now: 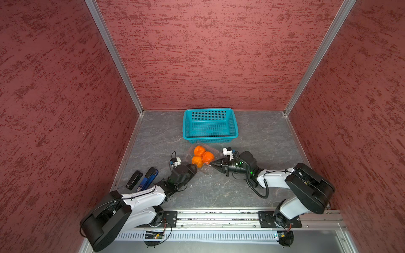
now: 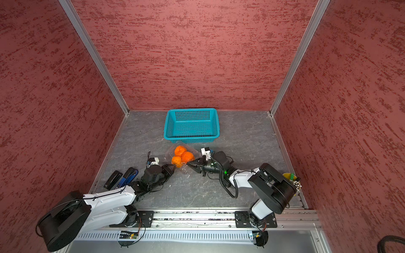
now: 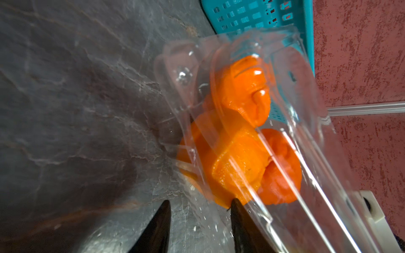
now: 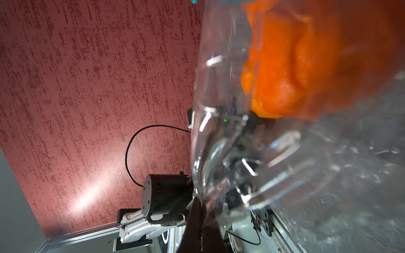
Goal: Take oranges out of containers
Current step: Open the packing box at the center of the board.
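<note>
Both top views: clear clamshell container [image 1: 215, 151] sits mid-table [image 1: 252, 135], just in front of the teal basket [image 1: 210, 126], w/ three oranges [image 1: 207, 156] bunched inside it, touching each other. L gripper [image 1: 195, 167] comes in from the near-left, tips right at the nearest orange. R gripper [image 1: 211, 163] comes in from the right, tips together in a point at the container's near-right edge. Black stapler [image 1: 134, 179] and blue stapler [image 1: 148, 178] lie side by side by the left wall, well apart from the fruit. A top view also shows a yellow pen bucket [image 2: 289, 176] behind the R arm. L wrist view: the two dark fingertips [image 3: 162, 219] stand partly apart w/ the container's clear edge btwn them, nothing clamped. One tip touches the nearest orange [image 3: 236, 166] at the container's [image 3: 311, 153] edge. All three oranges show through the plastic, basket [image 3: 252, 17] beyond. R wrist view: dark fingers [image 4: 197, 219] are pressed together, pinching the container's clear rim [image 4: 219, 166]. A blurred orange [image 4: 295, 65] fills the upper right of the frame behind the plastic, and the L arm shows in the background.
</note>
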You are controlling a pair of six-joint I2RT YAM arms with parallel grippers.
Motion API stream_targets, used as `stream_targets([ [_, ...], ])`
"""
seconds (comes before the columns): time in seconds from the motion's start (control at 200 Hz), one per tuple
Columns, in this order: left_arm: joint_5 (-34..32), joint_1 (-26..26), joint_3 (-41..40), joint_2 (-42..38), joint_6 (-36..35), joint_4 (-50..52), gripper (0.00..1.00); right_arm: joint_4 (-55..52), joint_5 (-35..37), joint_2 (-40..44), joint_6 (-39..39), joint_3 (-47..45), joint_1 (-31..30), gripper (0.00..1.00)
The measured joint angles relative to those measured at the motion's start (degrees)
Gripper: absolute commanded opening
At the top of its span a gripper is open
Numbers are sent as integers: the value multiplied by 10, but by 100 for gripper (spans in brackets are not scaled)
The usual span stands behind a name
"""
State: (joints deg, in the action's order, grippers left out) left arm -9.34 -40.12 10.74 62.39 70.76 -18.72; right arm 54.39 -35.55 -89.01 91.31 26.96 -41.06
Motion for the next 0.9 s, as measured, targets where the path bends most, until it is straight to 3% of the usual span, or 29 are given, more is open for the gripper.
stream_targets([
  [0.205, -1, 7, 22, -5, -1, 36, 27, -5, -8, 19, 2, -1, 14, 0],
  [0.566, 9, 19, 61, 29, -18, 68, 0, -7, -13, 31, 2, -9, 22, 0],
  [0.897, 27, 22, 89, 27, -25, 126, 0, 6, -19, 32, 16, -16, 41, 0],
])
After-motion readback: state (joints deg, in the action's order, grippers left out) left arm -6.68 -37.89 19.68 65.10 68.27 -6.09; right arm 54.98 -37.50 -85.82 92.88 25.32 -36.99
